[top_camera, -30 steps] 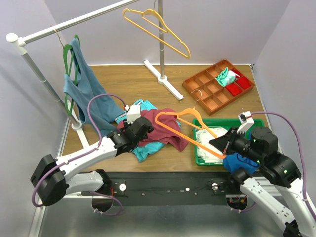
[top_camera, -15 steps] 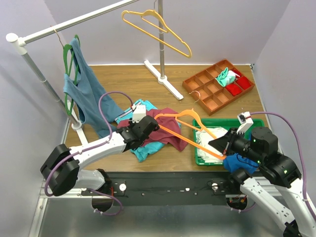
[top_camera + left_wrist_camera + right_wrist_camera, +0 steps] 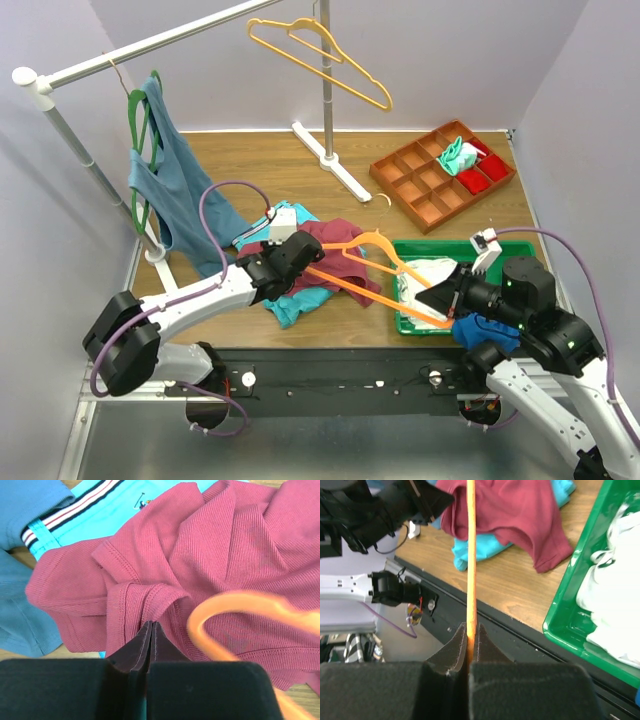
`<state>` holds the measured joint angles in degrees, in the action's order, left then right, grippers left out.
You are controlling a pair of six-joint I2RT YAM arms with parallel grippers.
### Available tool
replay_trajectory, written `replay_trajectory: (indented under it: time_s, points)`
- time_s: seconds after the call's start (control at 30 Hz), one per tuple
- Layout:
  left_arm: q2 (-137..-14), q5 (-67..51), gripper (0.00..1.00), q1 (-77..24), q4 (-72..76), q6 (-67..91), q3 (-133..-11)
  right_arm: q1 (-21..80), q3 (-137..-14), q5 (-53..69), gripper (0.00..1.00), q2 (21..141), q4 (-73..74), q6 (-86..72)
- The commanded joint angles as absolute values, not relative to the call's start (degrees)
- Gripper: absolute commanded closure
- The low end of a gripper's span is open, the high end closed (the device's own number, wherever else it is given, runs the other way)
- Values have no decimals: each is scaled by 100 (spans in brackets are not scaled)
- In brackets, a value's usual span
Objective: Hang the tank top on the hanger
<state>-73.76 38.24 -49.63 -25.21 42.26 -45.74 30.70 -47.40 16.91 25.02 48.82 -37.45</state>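
Note:
The maroon tank top [image 3: 330, 255] lies crumpled on the wooden table, on top of a turquoise garment. It fills the left wrist view [image 3: 210, 555]. My left gripper [image 3: 290, 255] rests on its left side, and its jaws [image 3: 151, 625] are shut where a strap fold runs into the tips. My right gripper [image 3: 447, 298] is shut on the bar of the orange hanger [image 3: 370, 245] and holds it slanted above the table. The hanger's far end reaches over the tank top, next to the left gripper [image 3: 235, 605]. The bar runs straight up the right wrist view [image 3: 471, 555] from the shut jaws [image 3: 471, 627].
A green bin [image 3: 520, 247] with white cloth [image 3: 425, 280] sits under the right arm. A brown compartment tray [image 3: 440, 175] is at the back right. A rack holds a yellow hanger [image 3: 320, 55] and a blue-grey tank top [image 3: 170, 170]. The turquoise garment [image 3: 290, 300] shows below the tank top.
The right gripper has swung the orange hanger left and lower, its end now over the tank top. The left gripper has shifted slightly right on the cloth.

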Motion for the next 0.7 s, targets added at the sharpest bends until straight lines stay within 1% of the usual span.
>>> replay_trajectory:
  time_s: [0.0, 0.3, 0.57, 0.67]
  points:
    - [-7137, 4166, 96, -4966, -2636, 4192, -4781, 3094, -4413, 2206, 99, 2470, 4396, -3709]
    - [-6794, 3999, 96, -4966, -2751, 4149, -4860, 3094, -3876, 2672, 99, 2575, 3499, -3858]
    - [-6706, 3885, 96, -4948, -2830, 4122, -4957, 3094, -4034, 2681, 99, 2637, 3507, -3665]
    - [-6654, 3911, 96, -4948, -2909, 4122, -4983, 3094, -4341, 2383, 99, 2619, 3866, -3463]
